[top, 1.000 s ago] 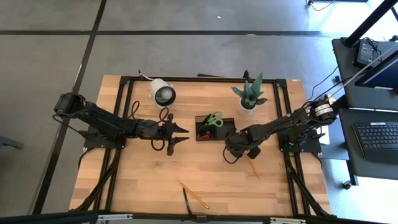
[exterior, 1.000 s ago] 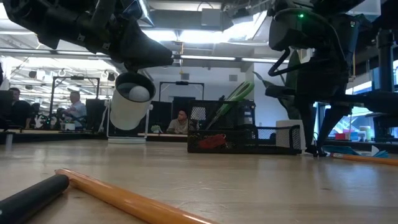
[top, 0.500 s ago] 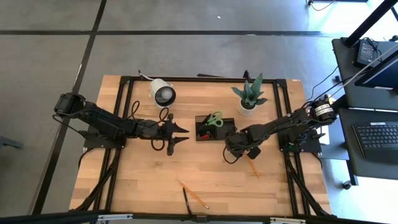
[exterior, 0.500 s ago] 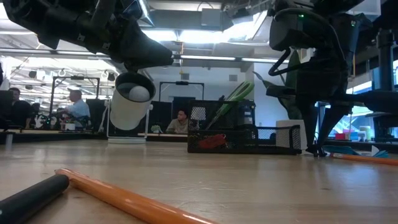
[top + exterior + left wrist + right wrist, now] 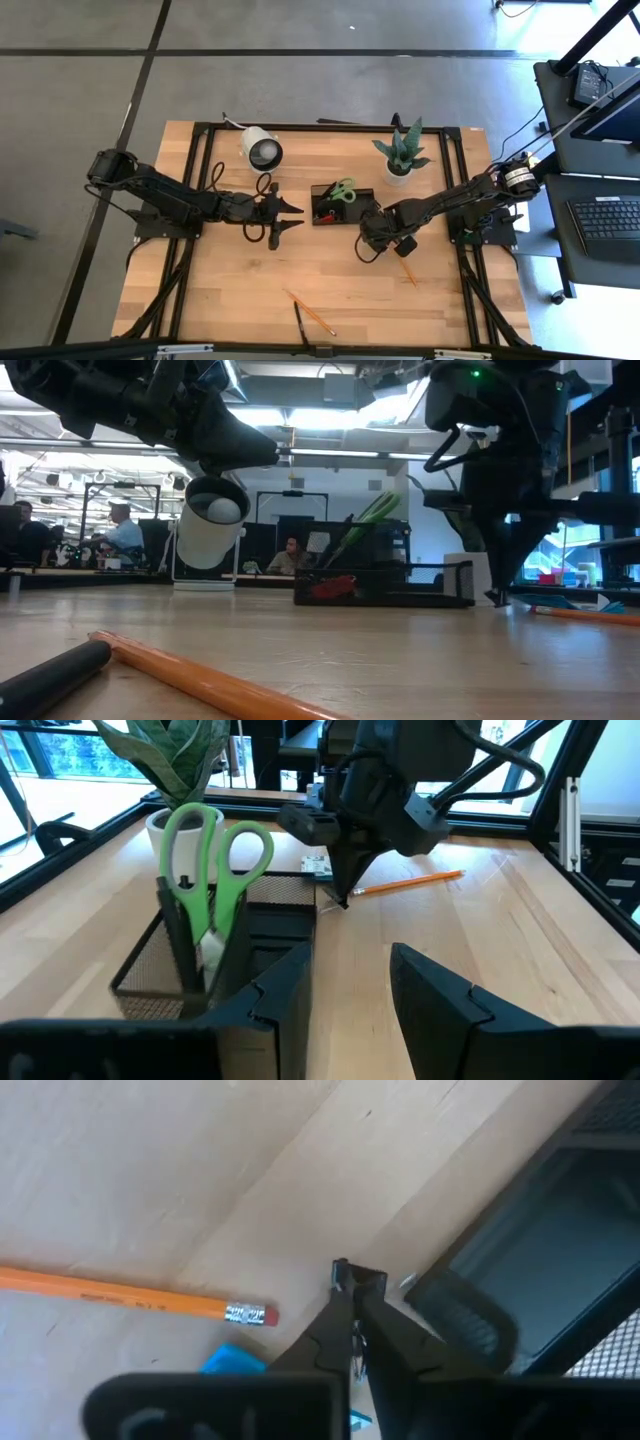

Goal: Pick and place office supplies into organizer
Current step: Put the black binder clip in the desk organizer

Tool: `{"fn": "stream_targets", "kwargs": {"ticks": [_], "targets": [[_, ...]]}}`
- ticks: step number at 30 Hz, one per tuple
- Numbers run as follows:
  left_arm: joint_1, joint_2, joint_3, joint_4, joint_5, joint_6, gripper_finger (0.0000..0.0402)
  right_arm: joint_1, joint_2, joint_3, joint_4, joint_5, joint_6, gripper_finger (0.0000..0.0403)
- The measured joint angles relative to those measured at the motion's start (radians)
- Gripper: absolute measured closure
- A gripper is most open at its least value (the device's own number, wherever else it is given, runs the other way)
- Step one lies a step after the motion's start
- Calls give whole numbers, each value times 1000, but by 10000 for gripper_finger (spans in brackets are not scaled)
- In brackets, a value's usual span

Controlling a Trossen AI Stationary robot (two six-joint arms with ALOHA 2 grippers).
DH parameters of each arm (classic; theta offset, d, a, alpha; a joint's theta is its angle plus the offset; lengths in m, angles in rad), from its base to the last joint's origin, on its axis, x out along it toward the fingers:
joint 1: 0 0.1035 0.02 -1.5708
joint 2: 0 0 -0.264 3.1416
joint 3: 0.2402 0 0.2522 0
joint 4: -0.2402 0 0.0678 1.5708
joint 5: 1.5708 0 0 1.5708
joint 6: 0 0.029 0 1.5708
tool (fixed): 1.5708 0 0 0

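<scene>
The black organizer (image 5: 345, 204) stands at mid table with green-handled scissors (image 5: 210, 870) upright in it. Just off its near right corner, my right gripper (image 5: 371, 238) points down at the table and is shut on a small black clip (image 5: 352, 1274). An orange pencil (image 5: 130, 1297) and a small blue pad (image 5: 228, 1359) lie flat beside it. My left gripper (image 5: 296, 217) hovers open and level to the left of the organizer, with nothing between its fingers. Another pencil (image 5: 312, 313) and a black pen (image 5: 299, 325) lie near the front edge. My right gripper pinches the small black clip (image 5: 345, 1270) between its two fingertips, coming from above and pointing almost straight down. The clip is at table height close to the organizer's corner (image 5: 455, 1308). I cannot tell whether it still rests on the wood.
A white round lamp-like object (image 5: 263, 150) and a potted plant (image 5: 400, 155) stand along the far side. Black frame rails (image 5: 190, 200) run along the table's left, right and far sides. Bare wood lies between the organizer and the front edge. People sit in the room beyond.
The organizer has slid a little toward the table's left edge. My right gripper has stayed by the organizer's near right corner and has rolled slightly about its own pointing line.
</scene>
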Motion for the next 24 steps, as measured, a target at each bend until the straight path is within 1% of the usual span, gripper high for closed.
{"fn": "stream_targets", "kwargs": {"ticks": [3,10,24], "targets": [[0,0,0,0,0,0,272,0,0,11,-15,0,0,397],[0,0,0,0,0,0,272,6,-1,12,-15,4,27,398],[0,0,0,0,0,0,272,107,-3,19,-28,-5,132,401]]}}
